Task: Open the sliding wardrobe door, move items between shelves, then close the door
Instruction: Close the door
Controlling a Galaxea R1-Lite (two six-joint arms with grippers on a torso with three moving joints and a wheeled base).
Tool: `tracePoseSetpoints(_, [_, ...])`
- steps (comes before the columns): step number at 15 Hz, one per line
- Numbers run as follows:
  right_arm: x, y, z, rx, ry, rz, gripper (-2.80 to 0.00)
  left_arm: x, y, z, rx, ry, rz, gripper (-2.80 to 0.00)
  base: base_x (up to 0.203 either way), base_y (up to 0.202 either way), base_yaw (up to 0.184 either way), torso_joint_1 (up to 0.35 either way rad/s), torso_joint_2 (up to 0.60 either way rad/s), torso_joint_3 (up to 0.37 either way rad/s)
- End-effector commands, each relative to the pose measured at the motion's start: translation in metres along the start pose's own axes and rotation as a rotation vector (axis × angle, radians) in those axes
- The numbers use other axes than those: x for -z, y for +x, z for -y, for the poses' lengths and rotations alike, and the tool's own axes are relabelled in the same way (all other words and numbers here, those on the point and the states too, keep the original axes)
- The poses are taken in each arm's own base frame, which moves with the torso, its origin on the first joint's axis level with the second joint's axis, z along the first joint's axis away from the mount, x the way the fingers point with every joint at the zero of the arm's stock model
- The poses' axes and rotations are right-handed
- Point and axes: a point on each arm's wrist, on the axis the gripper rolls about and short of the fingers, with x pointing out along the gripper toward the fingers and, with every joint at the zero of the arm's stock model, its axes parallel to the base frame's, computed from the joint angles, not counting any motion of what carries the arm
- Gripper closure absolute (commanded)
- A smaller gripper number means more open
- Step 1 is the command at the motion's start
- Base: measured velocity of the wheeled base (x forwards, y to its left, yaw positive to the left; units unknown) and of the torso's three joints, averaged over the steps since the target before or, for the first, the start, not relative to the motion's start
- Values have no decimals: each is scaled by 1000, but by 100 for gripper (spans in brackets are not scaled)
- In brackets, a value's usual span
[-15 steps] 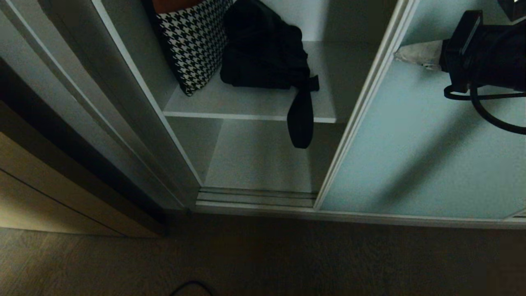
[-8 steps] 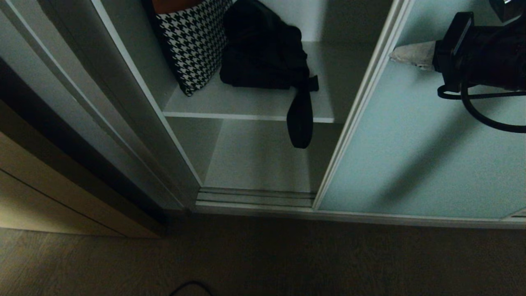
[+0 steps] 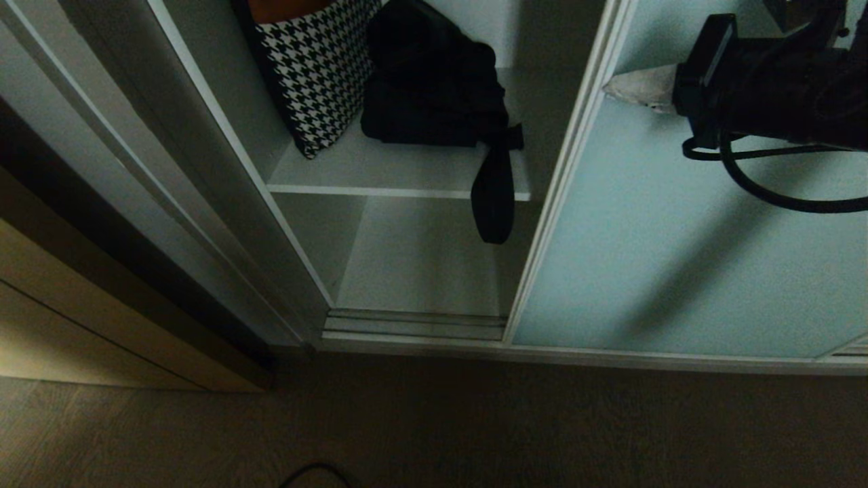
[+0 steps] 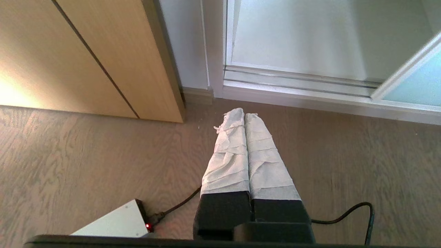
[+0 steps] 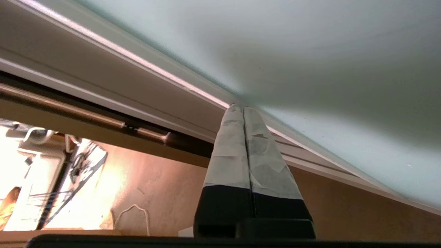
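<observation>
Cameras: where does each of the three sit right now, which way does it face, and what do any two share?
Head view: on the robot's head, facing forward and down into the wardrobe: houndstooth bag and black bag on the upper shelf; right gripper at the sliding wardrobe door.
Left wrist view: behind the left gripper, facing the wooden floor and floor track; shut fingers show.
Right wrist view: behind the right gripper, facing the door's frame; shut fingers show.
Shared: all three show the door.
</observation>
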Motion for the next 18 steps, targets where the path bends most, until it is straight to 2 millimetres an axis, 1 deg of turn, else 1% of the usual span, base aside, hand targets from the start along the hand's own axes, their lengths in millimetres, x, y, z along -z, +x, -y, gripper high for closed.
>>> tracePoseSetpoints(1, [10,20,-3,-15,6,-23,0,0,0,0,-1,0,-3,0,0,0,0,0,0,0])
tracePoseSetpoints(3, [18,34,-11,-18,5,-16,0,0,0,0,-1,0,-2,0,0,0,0,0,0,0])
tracePoseSetpoints(4, [22,36,-17,-36,4,-19,0,0,0,0,-1,0,-3,0,0,0,0,0,0,0])
tracePoseSetpoints(5, [24,35,-25,-57,2,-24,0,0,0,0,-1,0,-2,0,0,0,0,0,0,0])
tracePoseSetpoints(6, [23,27,-33,-79,-1,-21,0,0,0,0,-1,0,-2,0,0,0,0,0,0,0])
tracePoseSetpoints(7, [22,16,-43,-106,-6,-17,0,0,0,0,-1,0,-2,0,0,0,0,0,0,0])
tracePoseSetpoints(9, [18,-18,-64,-180,-42,-8,0,0,0,0,-1,0,-2,0,0,0,0,0,0,0])
tracePoseSetpoints(11, [16,-51,-75,-261,-96,-15,0,0,0,0,-1,0,-1,0,0,0,0,0,0,0])
tracePoseSetpoints(13, [18,-78,-79,-318,-120,-27,0,1,0,0,-1,0,-3,0,0,0,0,0,0,0])
tracePoseSetpoints(15, [16,-103,-79,-324,-125,-8,0,0,0,0,-1,0,-3,0,0,0,0,0,0,0])
tracePoseSetpoints(18, [11,-140,-69,-241,-146,74,0,0,0,0,-1,0,-2,0,0,0,0,0,0,0])
